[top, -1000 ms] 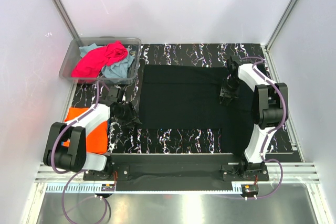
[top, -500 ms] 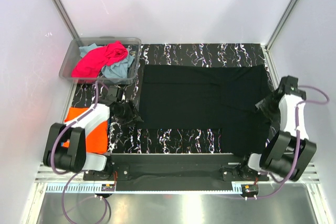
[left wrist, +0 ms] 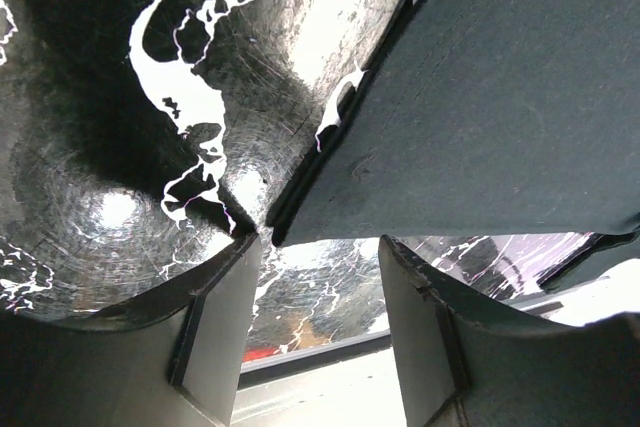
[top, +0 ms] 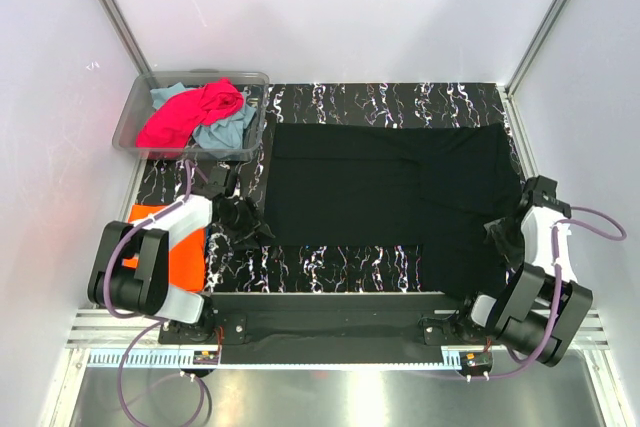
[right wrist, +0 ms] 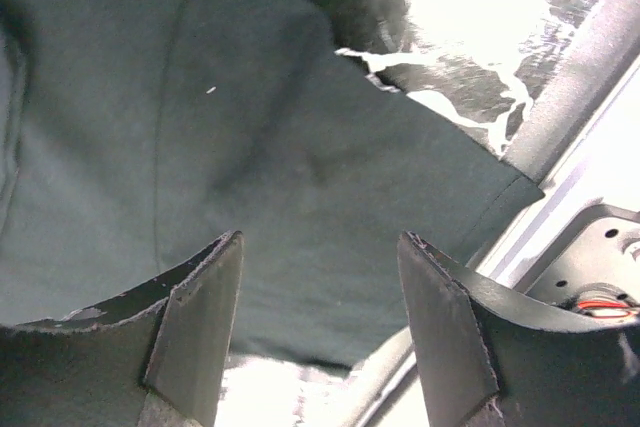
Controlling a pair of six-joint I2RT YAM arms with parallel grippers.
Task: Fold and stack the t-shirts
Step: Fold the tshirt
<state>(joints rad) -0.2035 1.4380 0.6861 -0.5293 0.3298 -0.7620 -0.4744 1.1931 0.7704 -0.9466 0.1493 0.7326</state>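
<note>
Left of the large black t-shirt (top: 380,192), a clear bin (top: 130,117) holds a crumpled magenta-pink t-shirt (top: 190,112) and a light teal-blue t-shirt (top: 228,130). Nearer, an orange t-shirt (top: 185,257) lies flat. The left gripper (left wrist: 320,247), jaws apart and empty, sits at the black shirt's near left corner. The shirt is spread on the marbled table (top: 330,267). Over its right edge is the right gripper (right wrist: 320,247), jaws apart, holding nothing.

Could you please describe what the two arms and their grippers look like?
Both the left arm and the right arm have white link shells between bulky black joint housings, with a thin purple cable looping alongside each. The left gripper and right gripper each have two dark, flat, wedge-shaped fingers. No markings are visible.
</note>
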